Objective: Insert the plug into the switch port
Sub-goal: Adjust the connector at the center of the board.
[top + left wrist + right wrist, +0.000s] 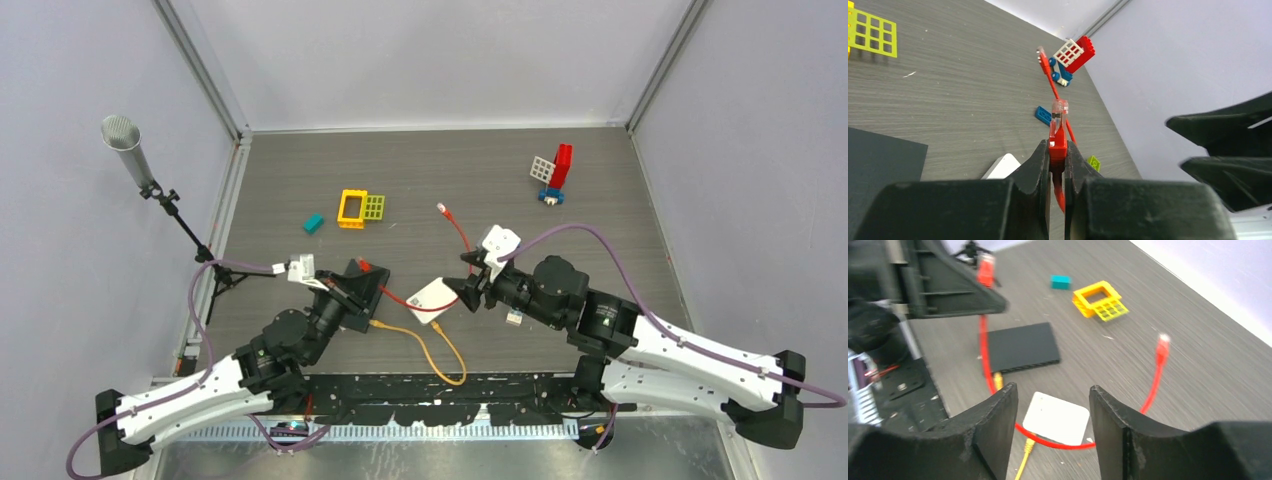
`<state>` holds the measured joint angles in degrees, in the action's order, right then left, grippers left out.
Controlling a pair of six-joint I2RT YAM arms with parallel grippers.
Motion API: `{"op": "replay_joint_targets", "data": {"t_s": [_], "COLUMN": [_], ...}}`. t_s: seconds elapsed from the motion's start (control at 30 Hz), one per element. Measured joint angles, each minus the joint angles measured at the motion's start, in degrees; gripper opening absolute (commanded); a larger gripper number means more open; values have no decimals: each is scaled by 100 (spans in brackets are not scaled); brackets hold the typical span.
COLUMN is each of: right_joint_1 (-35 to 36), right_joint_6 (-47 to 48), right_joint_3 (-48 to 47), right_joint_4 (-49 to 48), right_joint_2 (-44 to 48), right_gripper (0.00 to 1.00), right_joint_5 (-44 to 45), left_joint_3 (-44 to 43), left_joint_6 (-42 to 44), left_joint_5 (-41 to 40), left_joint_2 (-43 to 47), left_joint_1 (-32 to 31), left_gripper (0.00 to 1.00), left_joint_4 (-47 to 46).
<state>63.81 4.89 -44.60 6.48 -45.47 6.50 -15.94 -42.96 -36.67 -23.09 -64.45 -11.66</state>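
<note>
Clamping one red plug (1058,117) tight in the left gripper (1057,165), one black switch (883,160) just below to its left. Hovering the right gripper (1053,392) wide, empty, over one white box (1055,417). Beyond, two cables: one yellow cable (1023,460), one red cable (1154,385).

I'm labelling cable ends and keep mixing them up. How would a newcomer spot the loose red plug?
On the grey table, find the white box in the near middle. The red cable skirting it runs toward the far wall and ends in the loose plug, up in the air above the table. Unlike the other red plug, nothing holds it.
</note>
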Motion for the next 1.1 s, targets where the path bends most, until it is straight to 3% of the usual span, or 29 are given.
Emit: {"op": "replay_joint_targets", "data": {"t_s": [0.17,0.37,0.67,1.1], "right_joint_1": [-9,-348,-2100,-2312], "right_joint_6": [-446,-811,-1670,-2323], "right_joint_3": [494,1285,2177,2667], "right_joint_4": [-22,-164,-1309,-2863], "right_joint_2": [129,341,352,-734], "right_gripper": [69,70,70,65], "right_joint_5": [1213,1478,81,-1309], "left_joint_3": [216,549,549,549], "left_joint_6": [-188,-251,-337,-354], "left_joint_5": [238,713,1274,1707], "left_joint_2": [442,1082,2129,1996], "left_joint_1": [0,0,0,0], "left_gripper": [0,0,0,0], "left_joint_4": [74,472,1484,1899]}}
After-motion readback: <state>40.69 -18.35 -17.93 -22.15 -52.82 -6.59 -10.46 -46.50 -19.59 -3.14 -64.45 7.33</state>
